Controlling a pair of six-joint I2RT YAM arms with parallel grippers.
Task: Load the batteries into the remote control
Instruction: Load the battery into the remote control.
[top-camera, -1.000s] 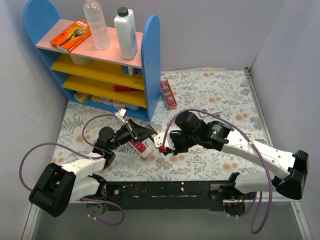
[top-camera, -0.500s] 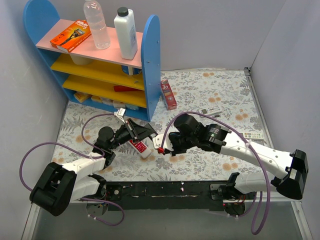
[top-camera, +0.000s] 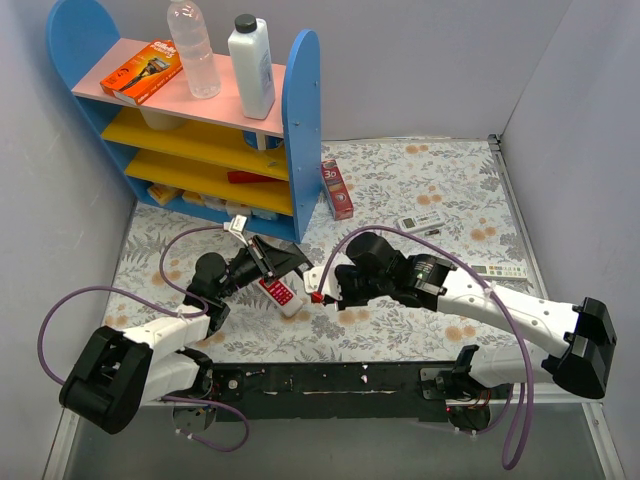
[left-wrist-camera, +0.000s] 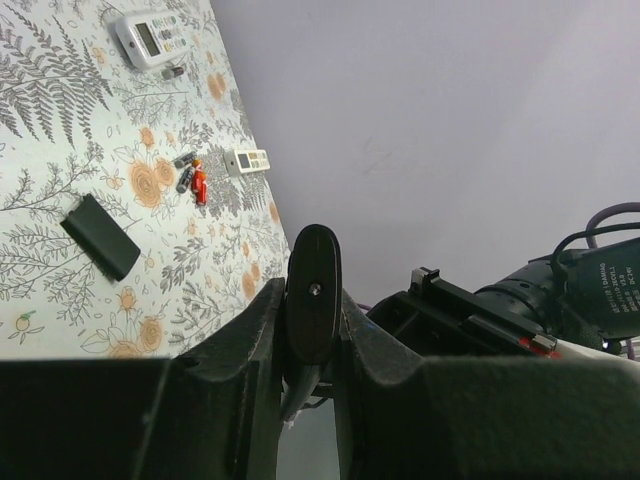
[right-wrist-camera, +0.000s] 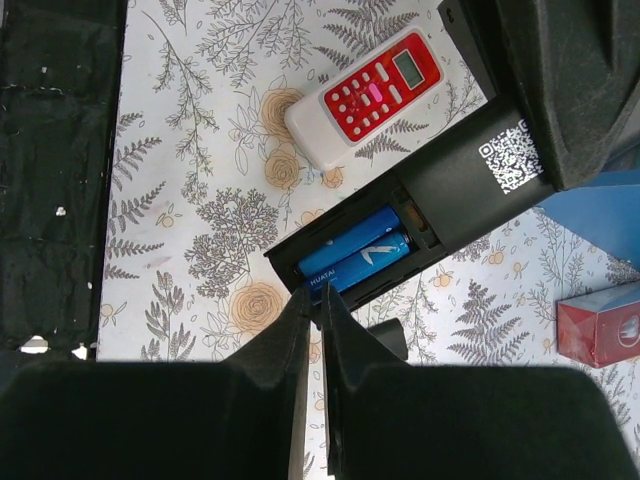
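Observation:
My left gripper (top-camera: 287, 262) is shut on the black remote control (top-camera: 297, 263) and holds it tilted above the table; the left wrist view shows the remote end-on (left-wrist-camera: 313, 290) between the jaws. In the right wrist view the remote's (right-wrist-camera: 470, 190) back compartment is open, with two blue batteries (right-wrist-camera: 355, 258) lying side by side in it. My right gripper (right-wrist-camera: 313, 300) is shut and empty, its tips at the near end of the lower blue battery; it also shows in the top view (top-camera: 320, 294). Loose dark and red batteries (left-wrist-camera: 190, 178) lie far off on the cloth.
A red-and-white remote (top-camera: 283, 294) lies under the held remote. A white remote (top-camera: 420, 222) and a small one (top-camera: 497, 270) lie to the right. A flat black piece (left-wrist-camera: 100, 236) lies on the cloth. A red box (top-camera: 337, 188) stands by the blue shelf (top-camera: 300, 130).
My right gripper has moved slightly down at the open end of the remote. My left gripper has kept hold of the remote and shifted only slightly.

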